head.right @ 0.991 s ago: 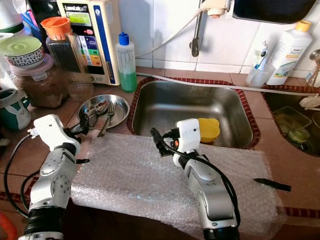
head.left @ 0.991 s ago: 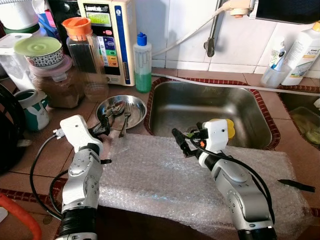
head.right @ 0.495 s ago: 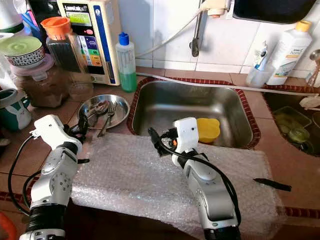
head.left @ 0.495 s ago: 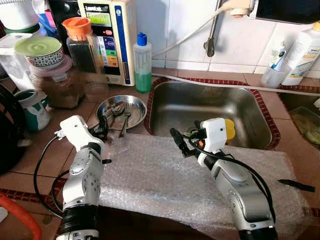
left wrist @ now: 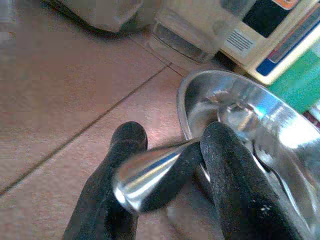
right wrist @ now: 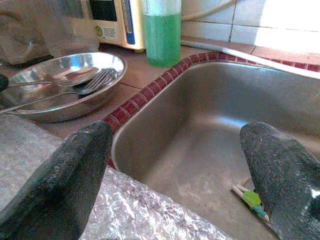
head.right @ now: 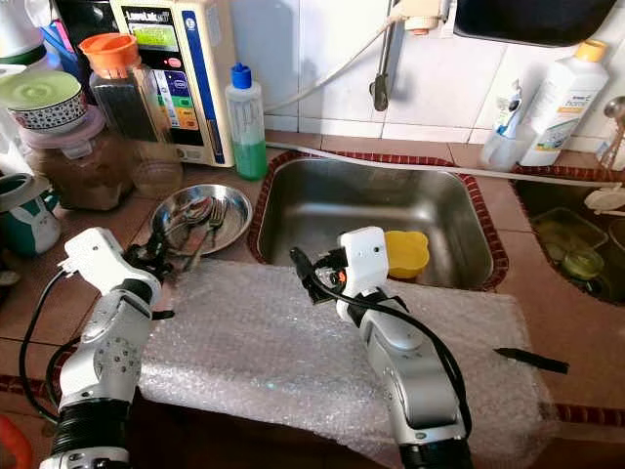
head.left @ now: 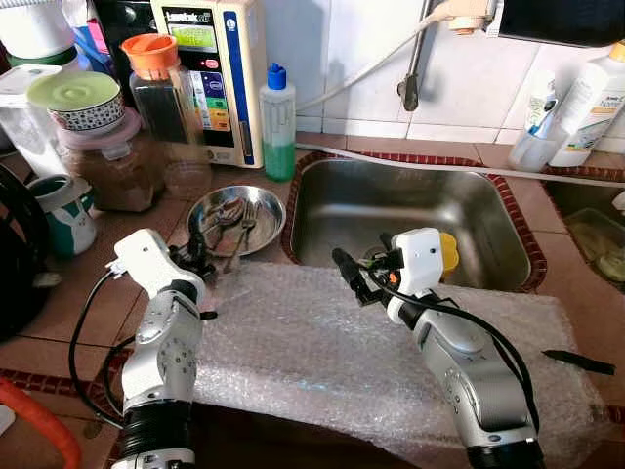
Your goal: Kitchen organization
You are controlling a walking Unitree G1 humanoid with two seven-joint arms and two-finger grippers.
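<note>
The left gripper [left wrist: 167,165], fingers clamped on a spoon handle [left wrist: 150,170], is at the near rim of the steel dish [head.left: 269,200] on the bench, while the open right gripper [head.left: 354,277] waits beside the sink [head.left: 469,210].

A white tiled wall [head.left: 342,39] runs along twelve o'clock above a brown tiled counter [head.left: 88,303] edged with dark red trim. A steel sink [head.left: 410,210] is sunk into the counter at centre, with a faucet [head.left: 415,59] hanging over it. Light falls brightest on the wall at one o'clock.
</note>
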